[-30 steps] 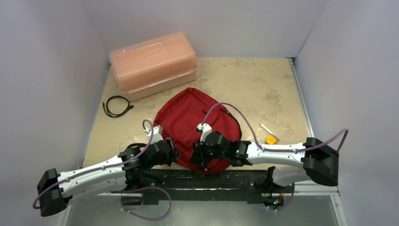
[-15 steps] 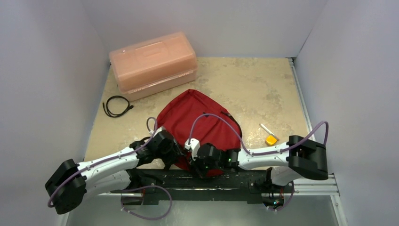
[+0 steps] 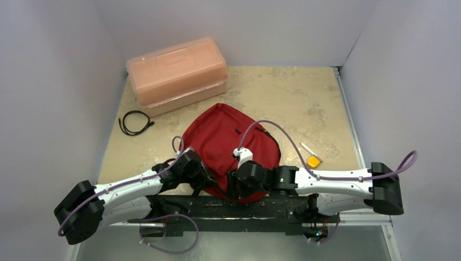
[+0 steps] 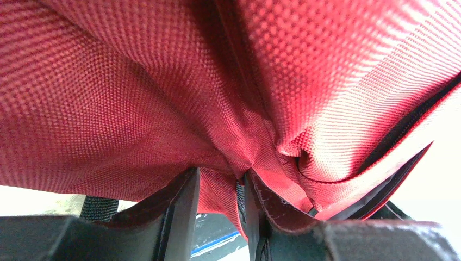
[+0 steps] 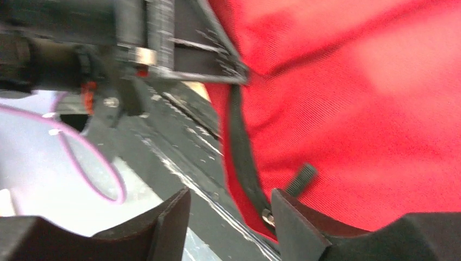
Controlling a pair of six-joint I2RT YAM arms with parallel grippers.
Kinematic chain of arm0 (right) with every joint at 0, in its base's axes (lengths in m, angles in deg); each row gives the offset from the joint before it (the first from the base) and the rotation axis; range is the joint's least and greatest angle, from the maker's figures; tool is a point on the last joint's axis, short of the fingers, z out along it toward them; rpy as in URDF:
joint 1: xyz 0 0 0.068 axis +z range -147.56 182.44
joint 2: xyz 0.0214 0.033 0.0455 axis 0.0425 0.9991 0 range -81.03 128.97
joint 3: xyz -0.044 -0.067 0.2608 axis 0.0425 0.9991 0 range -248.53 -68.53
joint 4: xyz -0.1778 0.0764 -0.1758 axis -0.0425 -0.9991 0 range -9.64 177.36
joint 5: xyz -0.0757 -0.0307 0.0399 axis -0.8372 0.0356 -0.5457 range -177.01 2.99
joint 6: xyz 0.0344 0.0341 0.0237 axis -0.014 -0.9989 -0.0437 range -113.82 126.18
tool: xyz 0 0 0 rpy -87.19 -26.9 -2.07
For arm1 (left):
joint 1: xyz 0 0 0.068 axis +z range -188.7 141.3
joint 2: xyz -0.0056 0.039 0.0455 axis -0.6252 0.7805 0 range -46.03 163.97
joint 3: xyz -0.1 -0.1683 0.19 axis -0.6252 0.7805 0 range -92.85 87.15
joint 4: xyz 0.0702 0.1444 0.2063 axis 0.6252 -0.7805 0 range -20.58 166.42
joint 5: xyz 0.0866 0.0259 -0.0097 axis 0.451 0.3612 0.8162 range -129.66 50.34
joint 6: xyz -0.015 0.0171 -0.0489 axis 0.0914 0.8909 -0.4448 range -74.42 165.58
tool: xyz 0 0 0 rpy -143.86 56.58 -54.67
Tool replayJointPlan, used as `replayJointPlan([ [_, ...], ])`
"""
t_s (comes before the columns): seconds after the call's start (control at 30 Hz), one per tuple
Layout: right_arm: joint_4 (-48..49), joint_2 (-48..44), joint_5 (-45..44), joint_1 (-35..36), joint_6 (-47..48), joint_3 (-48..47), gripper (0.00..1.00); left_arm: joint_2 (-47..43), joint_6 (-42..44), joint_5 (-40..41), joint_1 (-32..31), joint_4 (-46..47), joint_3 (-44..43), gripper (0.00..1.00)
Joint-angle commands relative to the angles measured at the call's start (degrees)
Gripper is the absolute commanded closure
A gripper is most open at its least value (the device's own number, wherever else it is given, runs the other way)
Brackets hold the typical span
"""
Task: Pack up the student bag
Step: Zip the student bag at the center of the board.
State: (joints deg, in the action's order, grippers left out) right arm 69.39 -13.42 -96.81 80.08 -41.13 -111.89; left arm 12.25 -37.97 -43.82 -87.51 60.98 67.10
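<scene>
The student bag, dark red with black zippers, lies at the table's near middle, its near edge over the black base rail. My left gripper is at the bag's near left edge. In the left wrist view a bunched fold of red fabric sits between its narrow jaws. My right gripper is at the bag's near edge, just right of the left one. In the right wrist view it is open, with the bag, a black zipper line and a zipper pull by its right finger.
A translucent orange-pink plastic box stands closed at the back left. A coiled black cable lies on the left. A small white stick and a small orange item lie right of the bag. Grey walls close in three sides.
My left gripper moved in against the bag's near left edge and stayed. My right gripper dipped to the near edge, then shifted slightly right and up; its elbow swung right.
</scene>
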Motion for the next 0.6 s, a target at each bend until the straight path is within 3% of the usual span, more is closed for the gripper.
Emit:
replayJointPlan([
  [0.0,-16.4,1.7,-4.8,0.1,-13.7,-1.8,0.37,0.1,-0.9,-1.0,0.1,2.0,0.7,0.66],
  [0.13,-22.0,5.4,-9.6,0.1,-16.3,-4.6,0.35,-0.1,-0.8,-0.8,0.1,1.8,0.7,0.67],
  [0.23,-18.3,5.6,-8.2,0.1,-15.6,-4.4,0.36,-0.1,-0.5,-0.9,0.1,1.6,0.5,0.67],
  [0.57,-16.7,15.1,-12.8,0.7,-10.7,-9.1,0.55,-1.9,0.4,-0.4,0.1,0.2,0.2,0.68],
])
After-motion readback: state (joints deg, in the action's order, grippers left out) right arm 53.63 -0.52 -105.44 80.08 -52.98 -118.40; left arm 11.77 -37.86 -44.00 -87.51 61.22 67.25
